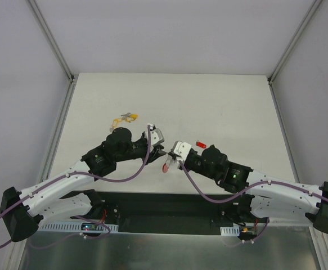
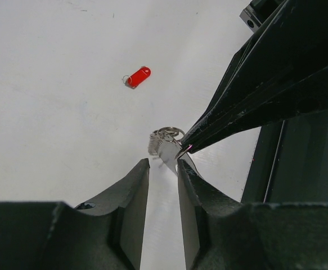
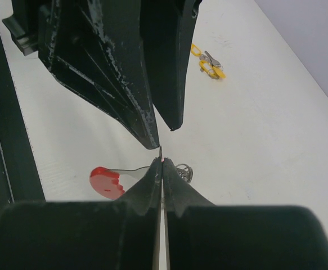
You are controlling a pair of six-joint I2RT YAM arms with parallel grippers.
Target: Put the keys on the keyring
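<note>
The keyring's red crescent [image 1: 166, 165] hangs just under my right gripper [image 1: 174, 159]. In the right wrist view the right gripper [image 3: 161, 162] is shut on a thin metal part of the keyring. The red crescent [image 3: 104, 181] sticks out on its left and the grey coil [image 3: 182, 171] on its right. My left gripper [image 1: 159, 147] is open, its tips right against the right gripper's tips. In the left wrist view the left gripper [image 2: 164, 163] faces the coil and a small ring [image 2: 164, 138]. A red tag [image 2: 138, 76] lies beyond. Yellow-tagged keys [image 1: 124, 118] lie further back left.
The red tag [image 1: 200, 145] lies beside the right wrist. The yellow-tagged keys also show in the right wrist view [image 3: 209, 62]. The dark base rail [image 1: 164, 205] runs along the table's near edge. Metal frame posts [image 1: 54, 42] stand at the back corners.
</note>
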